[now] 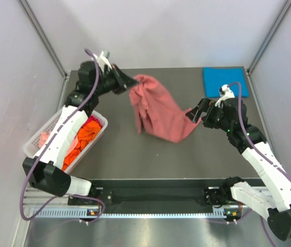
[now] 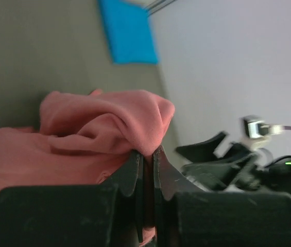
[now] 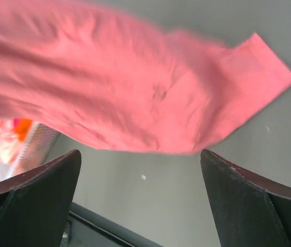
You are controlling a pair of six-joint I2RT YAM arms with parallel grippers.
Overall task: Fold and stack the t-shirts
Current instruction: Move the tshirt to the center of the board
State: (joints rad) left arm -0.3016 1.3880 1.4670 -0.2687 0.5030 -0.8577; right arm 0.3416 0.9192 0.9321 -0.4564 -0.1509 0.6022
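Salmon-pink cloth, 1 bunched t-shirt (image 1: pixel 155 110), hangs over the middle of the table (image 1: pixel 119 159), pinched at its upper end and spreading down and to the right in loose folds. Whether its lower edge rests on the table or clears it is hard to tell from above.

The left gripper (image 1: pixel 134 81) has the shirt's top fold. In its own wrist view the 2 fingers (image 2: pixel 130 172) are pressed together with a ridge of pink cloth (image 2: pixel 104 123) squeezed between them. It sits toward the table's far left.

The right gripper (image 1: pixel 192 114) is over the table's right half, at the shirt's right-hand tip. Its fingers (image 3: pixel 42 190) stand wide apart, and the shirt (image 3: pixel 135 92) with a hemmed sleeve end lies just ahead of them, not between them (contact cannot be judged).

A bright blue shirt (image 1: pixel 224 81), folded flat into a neat rectangle, lies in the table's far right corner, well apart from the pink one.

A white slatted basket (image 1: pixel 30 146) sits at the table's left edge, partly under the left arm. It holds an orange shirt (image 1: pixel 86 136), a magenta one (image 1: pixel 92 121) and a pale pink one (image 1: pixel 45 138), all crumpled.
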